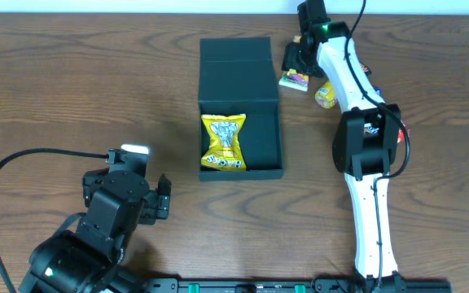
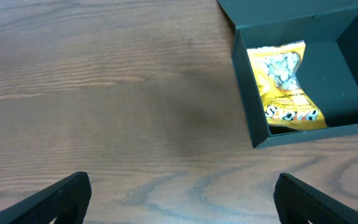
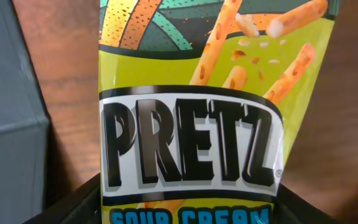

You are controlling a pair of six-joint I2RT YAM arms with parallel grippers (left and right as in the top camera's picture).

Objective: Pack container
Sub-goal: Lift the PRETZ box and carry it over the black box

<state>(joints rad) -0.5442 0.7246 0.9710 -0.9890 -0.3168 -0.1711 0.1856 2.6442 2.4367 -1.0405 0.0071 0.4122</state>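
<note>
The container (image 1: 263,138) is a black box with its lid flap open toward the far side, mid-table; it also shows in the left wrist view (image 2: 347,68) and as a grey wall (image 3: 5,74) in the right wrist view. A yellow snack packet (image 1: 223,142) (image 2: 284,81) lies in its left half. A green-yellow Pretz packet (image 1: 295,80) (image 3: 188,124) lies on the wood right of the lid. My right gripper (image 1: 298,61) (image 3: 188,199) straddles it, one finger against each long edge. My left gripper (image 1: 163,199) (image 2: 182,199) hovers open over bare wood, left of the container.
A small yellow packet (image 1: 325,94) lies beside the right arm, and bits of red packets (image 1: 370,77) show from under it. The right arm stretches from the near edge to the far right. A cable loops at the near left (image 1: 6,171).
</note>
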